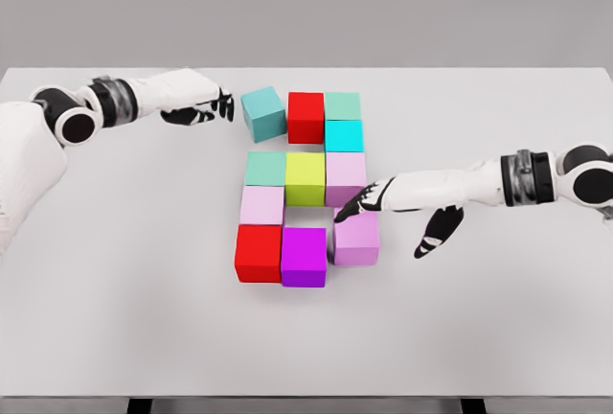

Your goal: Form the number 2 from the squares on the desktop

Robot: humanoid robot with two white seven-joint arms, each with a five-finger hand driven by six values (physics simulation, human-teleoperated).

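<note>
**Eleven coloured cubes in a partial figure 2, both arms over the desk**

Head view of a pale grey desk carrying a cluster of cubes near its centre. Top row: a teal cube, turned slightly askew, lies at 9 o'clock of a red cube, which touches a sea-green cube at its 3 o'clock. A cyan cube sits directly at 6 o'clock of the sea-green one. Middle row, left to right: a green-teal cube, a yellow-green cube and a pale pink cube, all touching. A second pale pink cube lies at 6 o'clock of the green-teal one. Bottom row: a second red cube, a magenta cube touching it, and a lilac cube just beside the magenta one and set slightly higher in the picture.

The left robot hand hovers at 9 o'clock of the teal cube, fingers extended, grasping nothing. The right robot hand rests its fingertips against the top of the lilac cube; the fingers are spread, not closed round it.
</note>
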